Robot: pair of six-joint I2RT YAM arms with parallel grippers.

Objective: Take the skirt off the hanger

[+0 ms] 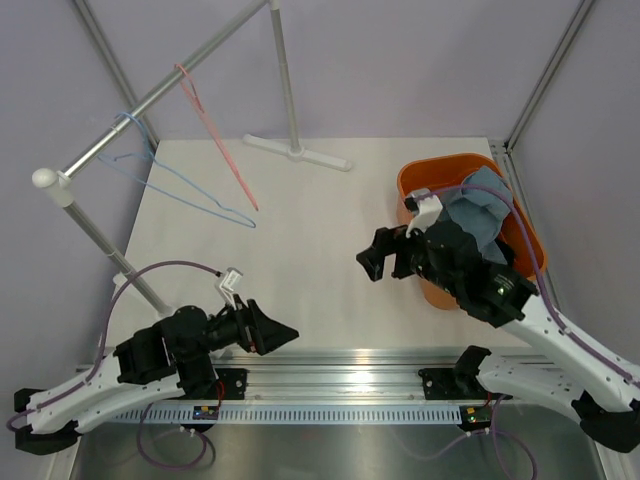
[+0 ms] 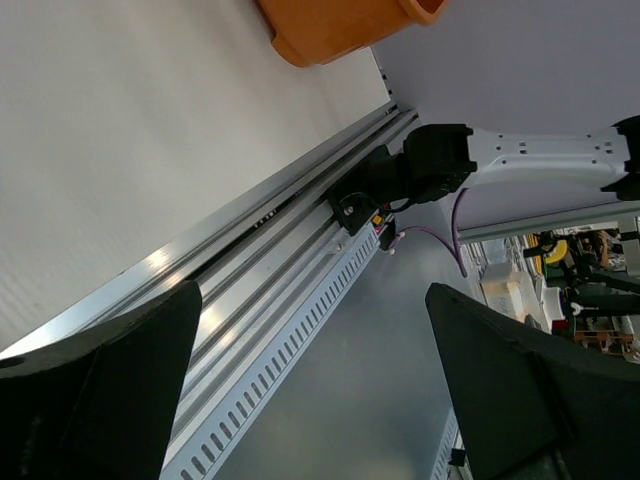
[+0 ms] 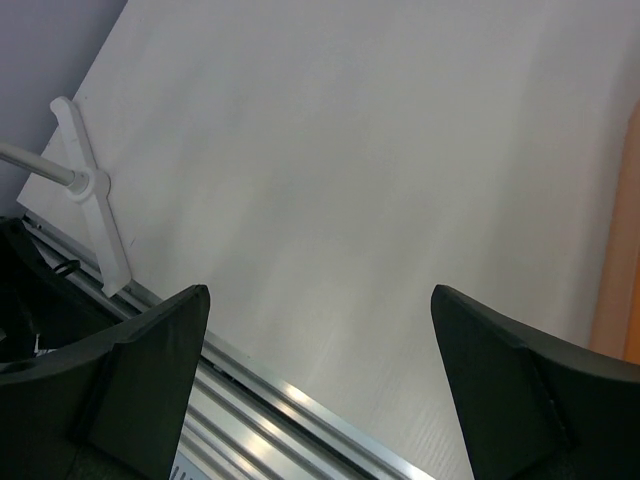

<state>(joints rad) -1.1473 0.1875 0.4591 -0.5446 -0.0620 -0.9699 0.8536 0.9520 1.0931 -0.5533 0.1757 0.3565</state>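
Note:
A grey-blue skirt (image 1: pixel 478 215) lies bunched in the orange basket (image 1: pixel 450 166) at the right. A pink hanger (image 1: pixel 218 140) and a blue hanger (image 1: pixel 180 187) hang bare on the grey rail (image 1: pixel 160 90) at the back left. My left gripper (image 1: pixel 280 335) is open and empty, raised near the table's front edge. My right gripper (image 1: pixel 376 262) is open and empty, hovering just left of the basket. The wrist views show bare table and the front rail between the open fingers.
The rack's white foot (image 1: pixel 298 153) lies at the back centre, its other post (image 1: pixel 100 235) stands at the left. The aluminium rail (image 1: pixel 350 375) runs along the near edge. The basket's edge also shows in the left wrist view (image 2: pixel 340 30) and the right wrist view (image 3: pixel 618 250).

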